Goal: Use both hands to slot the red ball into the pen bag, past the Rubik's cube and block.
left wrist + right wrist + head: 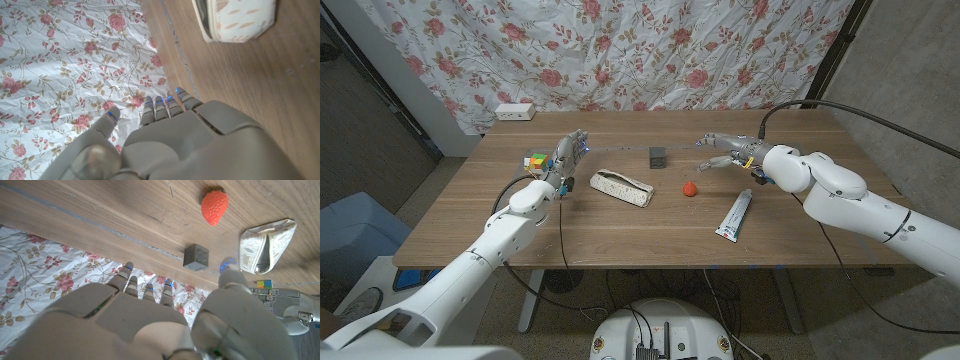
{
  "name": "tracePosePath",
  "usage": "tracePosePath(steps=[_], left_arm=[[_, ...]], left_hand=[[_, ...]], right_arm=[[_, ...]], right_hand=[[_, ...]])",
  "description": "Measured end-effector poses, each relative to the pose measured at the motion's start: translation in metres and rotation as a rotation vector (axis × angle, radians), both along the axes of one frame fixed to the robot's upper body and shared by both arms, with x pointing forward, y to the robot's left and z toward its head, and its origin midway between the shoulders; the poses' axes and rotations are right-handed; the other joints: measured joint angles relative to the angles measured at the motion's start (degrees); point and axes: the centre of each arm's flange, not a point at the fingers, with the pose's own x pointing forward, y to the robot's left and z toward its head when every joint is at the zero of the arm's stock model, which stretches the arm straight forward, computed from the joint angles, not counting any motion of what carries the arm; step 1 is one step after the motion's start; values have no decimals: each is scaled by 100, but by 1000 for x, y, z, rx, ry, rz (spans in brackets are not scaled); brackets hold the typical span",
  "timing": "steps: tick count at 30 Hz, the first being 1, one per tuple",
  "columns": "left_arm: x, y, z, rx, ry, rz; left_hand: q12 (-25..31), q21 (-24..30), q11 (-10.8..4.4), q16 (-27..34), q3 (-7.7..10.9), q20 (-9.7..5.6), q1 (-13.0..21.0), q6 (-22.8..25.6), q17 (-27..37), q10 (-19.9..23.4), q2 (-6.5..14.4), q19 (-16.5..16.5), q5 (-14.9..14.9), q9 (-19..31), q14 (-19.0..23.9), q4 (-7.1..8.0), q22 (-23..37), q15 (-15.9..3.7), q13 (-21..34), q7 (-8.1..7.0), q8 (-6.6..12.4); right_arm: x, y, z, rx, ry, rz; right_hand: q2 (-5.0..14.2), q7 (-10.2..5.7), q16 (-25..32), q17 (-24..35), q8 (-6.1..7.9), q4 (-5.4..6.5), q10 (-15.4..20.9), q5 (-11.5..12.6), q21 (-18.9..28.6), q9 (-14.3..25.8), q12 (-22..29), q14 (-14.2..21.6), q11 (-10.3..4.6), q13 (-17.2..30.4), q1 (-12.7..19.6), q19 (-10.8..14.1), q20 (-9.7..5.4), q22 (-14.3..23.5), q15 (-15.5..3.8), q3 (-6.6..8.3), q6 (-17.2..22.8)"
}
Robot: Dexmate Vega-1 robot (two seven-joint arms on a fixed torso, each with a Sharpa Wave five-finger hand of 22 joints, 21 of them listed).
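Observation:
A small red strawberry-shaped toy [690,187] [214,207] lies on the wooden table, just right of the cream patterned pen bag [622,188] [235,20] [265,245], whose zip gapes open in the right wrist view. A dark grey block [657,156] [196,257] sits behind them. The Rubik's cube [534,160] [264,284] stands at the left. My left hand [568,155] [170,145] hovers beside the cube, fingers spread, holding nothing. My right hand [728,150] [150,325] is behind and right of the red toy, fingers apart and empty.
A white tube [734,216] lies near the front right, in front of my right hand. A white power strip [515,111] rests at the table's back left corner. A floral cloth [650,50] hangs behind the table.

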Motion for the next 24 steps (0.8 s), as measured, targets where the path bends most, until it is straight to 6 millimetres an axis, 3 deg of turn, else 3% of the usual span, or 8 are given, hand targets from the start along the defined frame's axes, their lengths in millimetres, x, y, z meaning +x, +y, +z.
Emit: tracePosePath(steps=[5, 11, 24], left_arm=[[-3, 0, -2, -1, 1, 5], [-6, 0, -5, -2, 1, 13], [-13, 1, -9, -1, 0, 24]], left_hand=[[0, 0, 16, 0, 0, 0, 0, 0, 0, 16, 0, 0, 0, 0, 0, 0, 0, 0, 0, 0, 0], [0, 0, 21, 0, 22, 0, 0, 0, 0, 21, 0, 0, 0, 0, 0, -22, 0, 0, 0, 0, 0], [0, 0, 21, 0, 38, 0, 0, -1, 0, 20, 0, 0, -34, 0, 0, -7, 0, 0, 0, 0, 0]], right_arm=[[-1, 2, 0, -35, 24, -27], [-4, 7, 0, -78, 52, -47], [-2, 19, -4, -143, 94, -62]], right_hand=[[-37, -10, 0, 0, 43, 25, 18, 0, 0, 23, 0, 0, -18, 6, 37, 20, 19, 0, -1, 24, 28], [-98, -143, 0, 1, 88, 24, -4, 0, 0, 27, 0, 0, 3, 6, 97, 20, 19, -1, -1, 24, 161], [-98, -175, 42, 1, 133, 81, -35, 0, 0, 53, 0, 0, 34, 6, 97, 20, 18, -2, -1, 15, 192]])
